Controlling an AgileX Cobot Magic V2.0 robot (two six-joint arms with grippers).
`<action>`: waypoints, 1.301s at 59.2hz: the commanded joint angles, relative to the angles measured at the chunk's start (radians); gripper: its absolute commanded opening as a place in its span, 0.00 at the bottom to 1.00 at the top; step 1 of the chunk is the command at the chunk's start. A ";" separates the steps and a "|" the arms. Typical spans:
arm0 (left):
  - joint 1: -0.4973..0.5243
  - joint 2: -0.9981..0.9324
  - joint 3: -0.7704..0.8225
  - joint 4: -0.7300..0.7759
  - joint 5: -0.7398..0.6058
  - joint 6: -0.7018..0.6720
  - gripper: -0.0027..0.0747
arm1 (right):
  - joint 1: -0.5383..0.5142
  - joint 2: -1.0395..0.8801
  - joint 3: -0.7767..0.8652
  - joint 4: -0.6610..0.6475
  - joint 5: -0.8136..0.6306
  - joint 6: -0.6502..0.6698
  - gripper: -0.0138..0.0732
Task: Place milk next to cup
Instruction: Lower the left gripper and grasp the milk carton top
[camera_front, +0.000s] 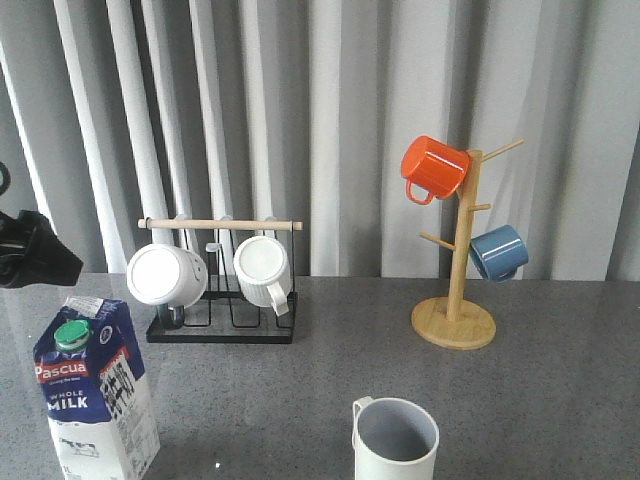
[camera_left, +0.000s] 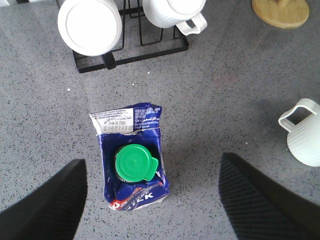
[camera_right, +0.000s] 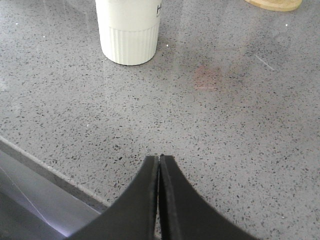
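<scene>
Front view puts a dark piece of my left arm (camera_front: 30, 260) at the far left edge, raised above the worktop (camera_front: 330, 375). My left pincer (camera_left: 150, 200) hangs over the milk (camera_front: 95, 390) with its two black fingers (camera_left: 45, 210) spread wide, one on each side of the carton and clear of it. That milk stands upright at the near left of the worktop: a dark-blue and white gable-top carton with a round green cap (camera_left: 134, 163) and a red band.

Behind it sits a black wire rack (camera_front: 225, 325) with a wooden rod, holding two white mugs (camera_front: 165, 275) on their sides, one of them ribbed. The cup (camera_front: 395, 440), pale and ribbed with a grey inside, stands near the front edge around the middle, its handle turned toward the milk, well apart from it. Farther back and to the right, a wooden mug tree (camera_front: 460, 250) on a round base carries an orange mug (camera_front: 435, 168) and a blue mug (camera_front: 498, 252).

My right pincer (camera_right: 159, 195) is low over bare worktop, its black fingers pressed together with nothing between them.

I see a grey speckled stone surface, glossy, backed by pleated grey-white curtains (camera_front: 350, 130).
</scene>
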 joint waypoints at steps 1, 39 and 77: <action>0.004 0.001 -0.033 -0.008 -0.039 -0.004 0.73 | 0.000 0.007 -0.028 -0.020 -0.066 -0.002 0.15; 0.004 0.117 -0.030 -0.021 -0.012 -0.004 0.73 | 0.000 0.007 -0.028 -0.021 -0.066 -0.002 0.15; 0.004 0.251 -0.030 -0.026 0.011 -0.004 0.51 | 0.000 0.007 -0.028 -0.021 -0.066 -0.002 0.15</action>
